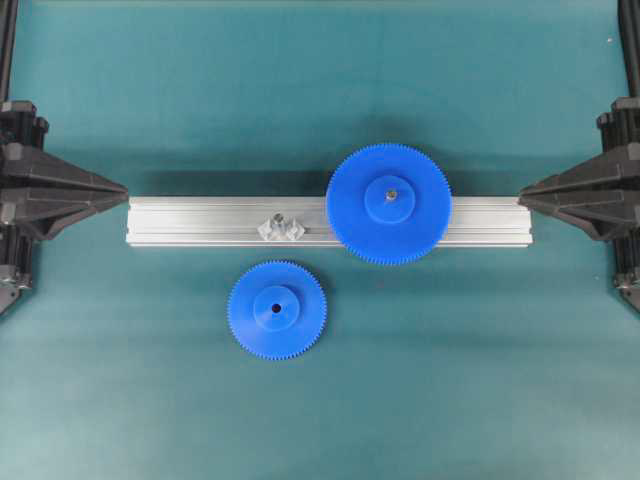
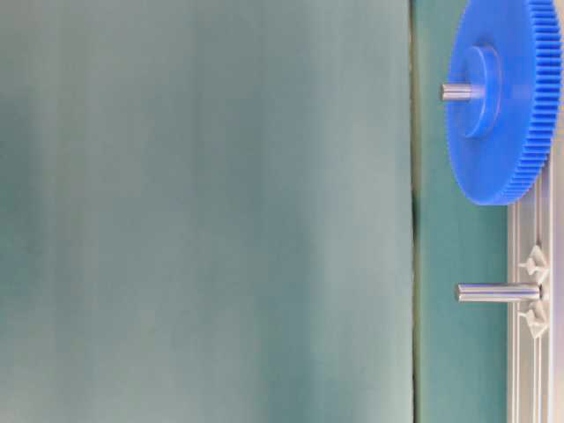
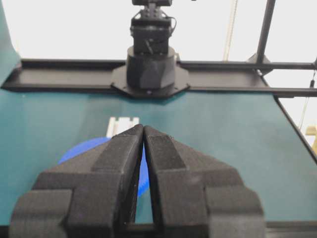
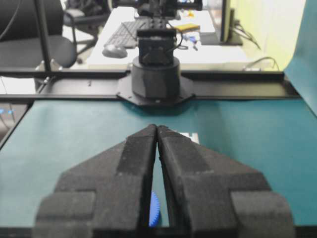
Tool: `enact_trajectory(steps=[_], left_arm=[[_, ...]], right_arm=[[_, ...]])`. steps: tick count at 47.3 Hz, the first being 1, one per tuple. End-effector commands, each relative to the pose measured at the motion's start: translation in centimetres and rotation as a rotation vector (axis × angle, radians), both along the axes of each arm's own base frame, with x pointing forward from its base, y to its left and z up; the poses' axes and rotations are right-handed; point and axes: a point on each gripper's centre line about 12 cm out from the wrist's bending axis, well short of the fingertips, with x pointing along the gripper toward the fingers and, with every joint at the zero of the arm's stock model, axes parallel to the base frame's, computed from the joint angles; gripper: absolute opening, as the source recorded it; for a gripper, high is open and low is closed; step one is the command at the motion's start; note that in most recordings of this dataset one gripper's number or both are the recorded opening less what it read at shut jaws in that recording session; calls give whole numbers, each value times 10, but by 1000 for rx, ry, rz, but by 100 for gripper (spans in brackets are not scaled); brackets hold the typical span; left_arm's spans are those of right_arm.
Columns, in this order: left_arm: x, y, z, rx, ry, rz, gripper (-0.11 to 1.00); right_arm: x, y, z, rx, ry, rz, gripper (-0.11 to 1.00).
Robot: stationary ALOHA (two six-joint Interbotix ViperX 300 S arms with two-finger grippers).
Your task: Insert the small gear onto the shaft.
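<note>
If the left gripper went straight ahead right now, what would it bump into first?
Probably the right gripper: the left gripper, shut, points towards it. It is high up, so it would pass above the aluminium rail.

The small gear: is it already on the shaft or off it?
Off. The small gear lies flat on the mat, apart from the bare shaft.

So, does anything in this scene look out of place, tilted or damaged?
Nothing stands out. The small blue toothed plastic gear lies flat on the green mat, apart from the grooved aluminium rail. The short silvery metal shaft is bare. The larger blue gear sits level on the rail. No damage shows.
</note>
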Motion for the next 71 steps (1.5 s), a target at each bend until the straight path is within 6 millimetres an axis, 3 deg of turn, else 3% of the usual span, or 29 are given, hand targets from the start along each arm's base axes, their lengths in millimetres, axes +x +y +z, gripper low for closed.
enact_trajectory(steps=[1, 4, 9, 14, 46, 55, 71], left_arm=[[1, -2, -13, 6, 34, -11, 10], [1, -2, -14, 6, 38, -13, 4], [1, -2, -12, 10, 31, -13, -1], [1, -2, -12, 10, 34, -13, -1], [23, -7, -35, -12, 286, -29, -1], [39, -10, -43, -8, 447, -39, -1], [76, -17, -63, 0, 569, -57, -1]], right_arm=[[2, 1, 3, 1, -8, 4, 16], [0, 1, -2, 18, 0, 3, 19], [-1, 1, -4, 47, 3, 6, 4], [-1, 1, -5, 65, 6, 7, 0], [-5, 1, -39, 75, 327, 0, 0], [-5, 1, -41, 76, 342, -2, 0], [-5, 1, -42, 76, 343, -5, 0]])
